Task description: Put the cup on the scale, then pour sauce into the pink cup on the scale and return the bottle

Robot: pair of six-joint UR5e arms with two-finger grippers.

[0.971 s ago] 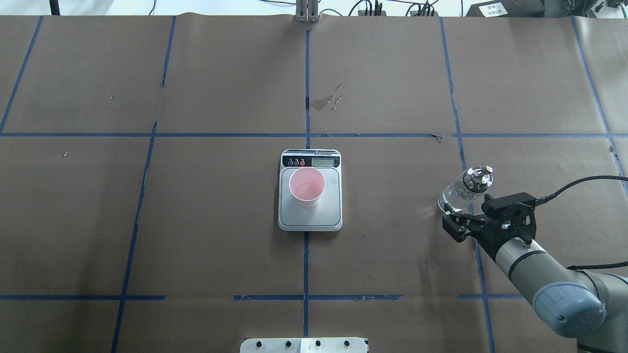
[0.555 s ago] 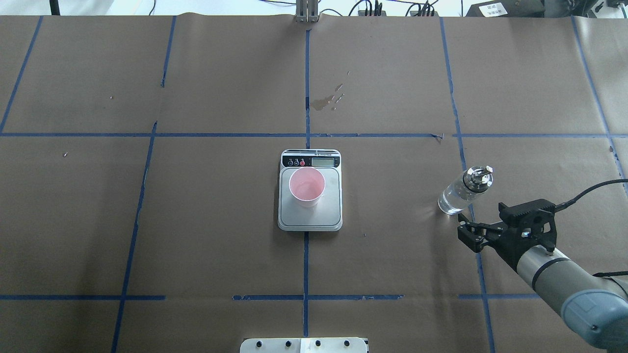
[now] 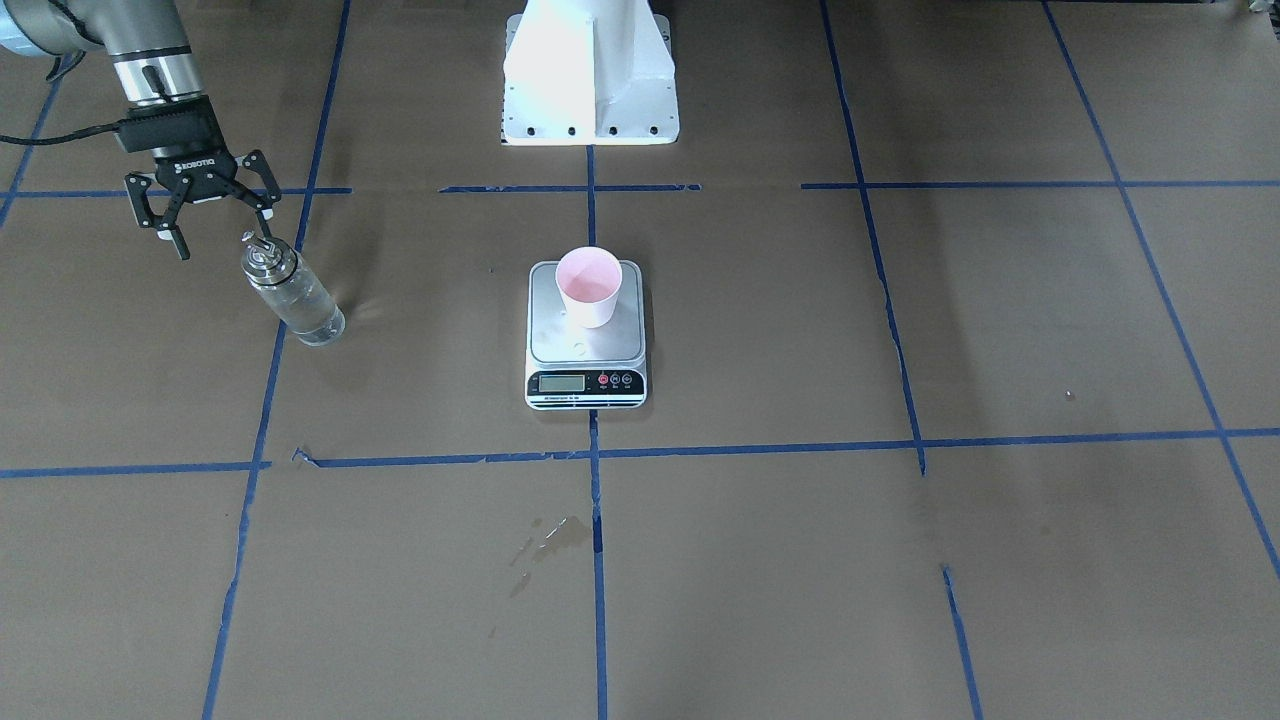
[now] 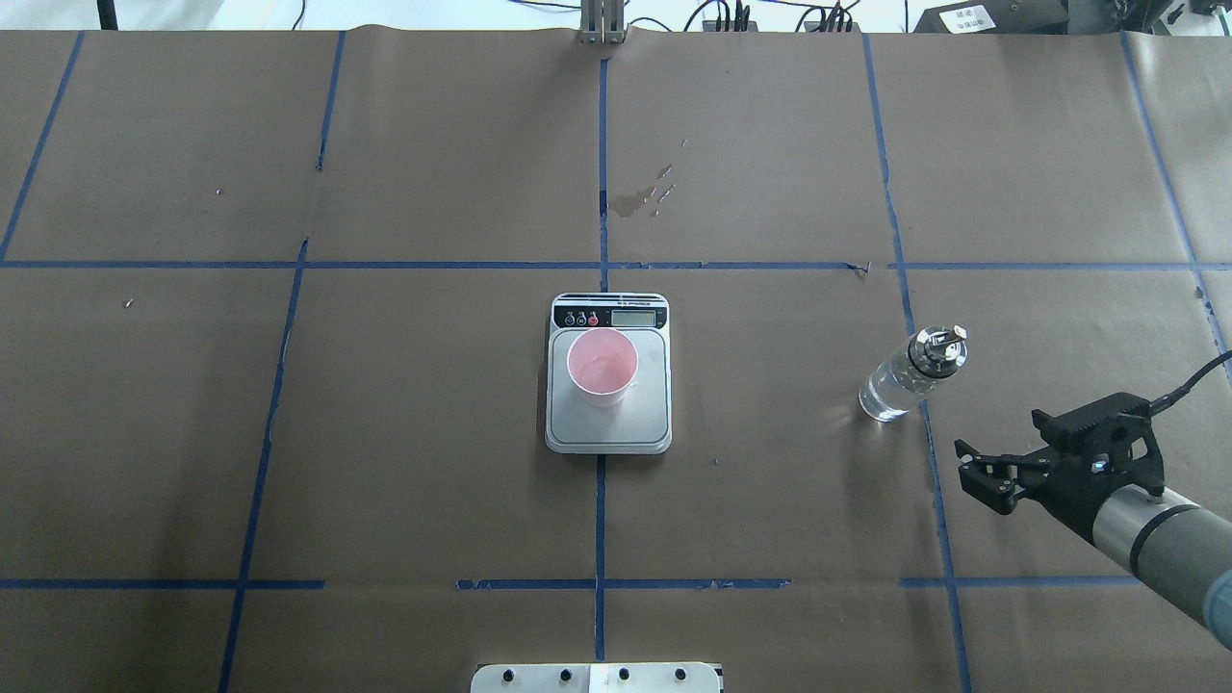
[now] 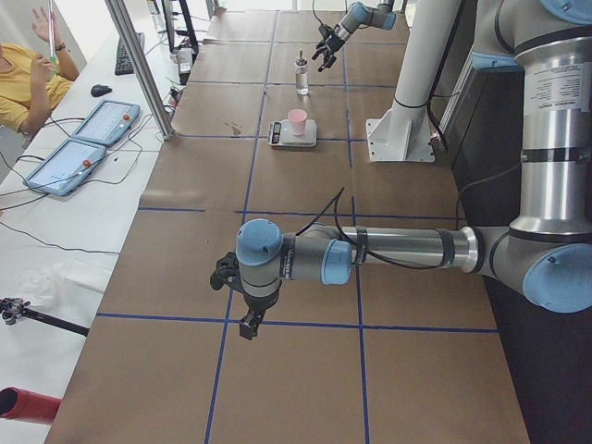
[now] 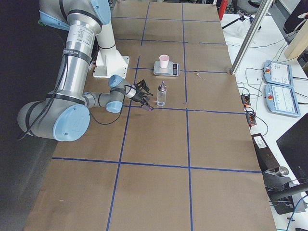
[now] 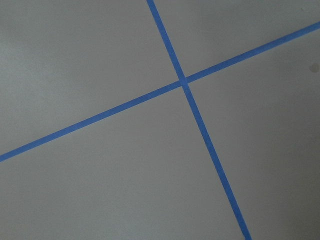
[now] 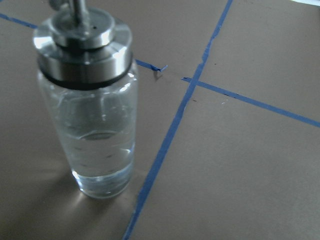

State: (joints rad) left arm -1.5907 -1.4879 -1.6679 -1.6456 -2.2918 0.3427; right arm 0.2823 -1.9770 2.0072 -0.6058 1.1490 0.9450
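Observation:
The pink cup [image 4: 602, 366] stands upright on the scale [image 4: 647, 416] at the table's middle, also in the front view [image 3: 589, 285]. The clear glass bottle [image 4: 905, 377] with metal collar and spout stands upright on the paper, right of the scale, free of any gripper. The right wrist view shows it close [image 8: 90, 120], with clear sauce [image 8: 102, 160] in its lower half. My right gripper [image 4: 974, 472] is open and empty, a short way back from the bottle toward my base; it also shows in the front view [image 3: 225, 245]. My left gripper [image 5: 242, 316] shows only in the left side view; I cannot tell its state.
A wet stain [image 4: 640, 197] marks the brown paper beyond the scale. Blue tape lines [image 4: 602, 520] cross the table. The white robot base [image 3: 590, 70] stands at the near edge. A person and tablets [image 5: 88, 139] are past the far side.
My right gripper has drawn back from the bottle's base, toward my base and to the right, staying open. The bottle, cup and scale have not moved.

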